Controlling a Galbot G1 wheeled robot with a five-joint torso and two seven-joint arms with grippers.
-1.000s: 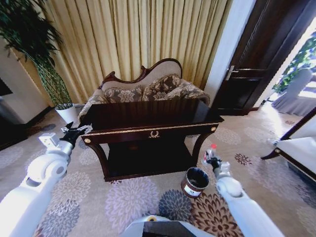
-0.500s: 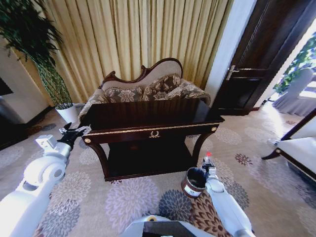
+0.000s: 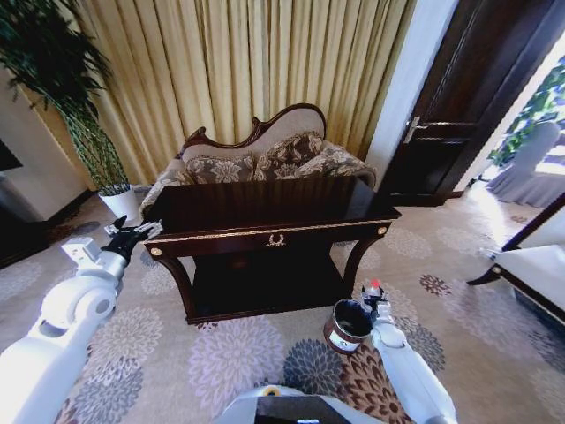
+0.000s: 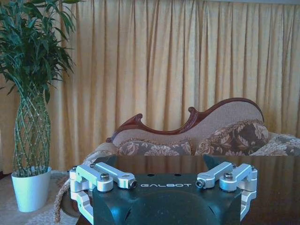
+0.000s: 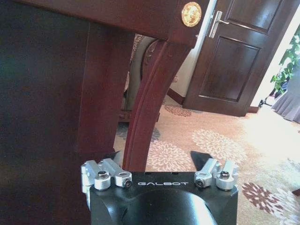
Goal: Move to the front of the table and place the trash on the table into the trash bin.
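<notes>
**Bottle being released low beside the bin, left arm parked at the table end**

In the head view, the table (image 3: 265,221) is seen side-on before the sofa (image 3: 265,159), its top bare and glossy. Open patterned carpet (image 3: 221,353) lies between the table's front edge and the robot. The trash bin (image 3: 349,325) stands on the carpet near the table's right front leg. The right gripper (image 3: 374,299) is held just beside the bin's far rim, releasing the bottle (image 3: 374,289), whose red cap points up. The left gripper (image 3: 132,233) is held off the table's left end, near the white plant pot (image 3: 119,203); its fingers are spread.

In the left wrist view, the left gripper (image 4: 164,187) looks across the tabletop (image 4: 187,164) toward the sofa (image 4: 197,131) and curtain; the fingertips are hidden.

In the right wrist view, the curved table leg (image 5: 147,108) rises just ahead of the right gripper (image 5: 159,161), with free carpet and a dark door (image 5: 234,51) beyond.
</notes>
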